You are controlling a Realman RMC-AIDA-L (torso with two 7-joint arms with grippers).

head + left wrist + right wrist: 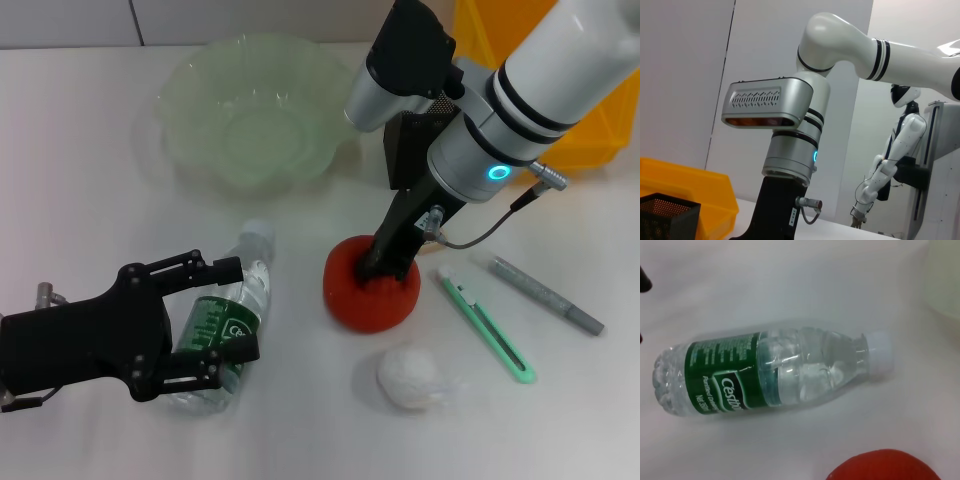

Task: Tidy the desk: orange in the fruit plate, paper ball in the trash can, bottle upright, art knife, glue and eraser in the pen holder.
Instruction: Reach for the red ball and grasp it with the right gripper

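A clear water bottle [256, 288] with a green label lies on its side on the white desk; it also shows in the right wrist view [775, 372]. My left gripper [243, 310] is open, one finger on each side of the bottle's label. A red-orange orange [350, 300] sits at the desk's middle and shows at the edge of the right wrist view [882, 466]. My right gripper [380, 265] is down on the orange's top. A white paper ball [410, 376], a green art knife [487, 327] and a grey glue stick [546, 295] lie to the right. The eraser is mostly hidden behind my right arm.
A pale green fruit plate [190, 95] stands at the back. A yellow bin [590, 140] stands at the back right, with a black mesh pen holder [404, 150] behind my right arm. The left wrist view shows the bin [695, 182], the holder [665, 217] and my right arm [790, 150].
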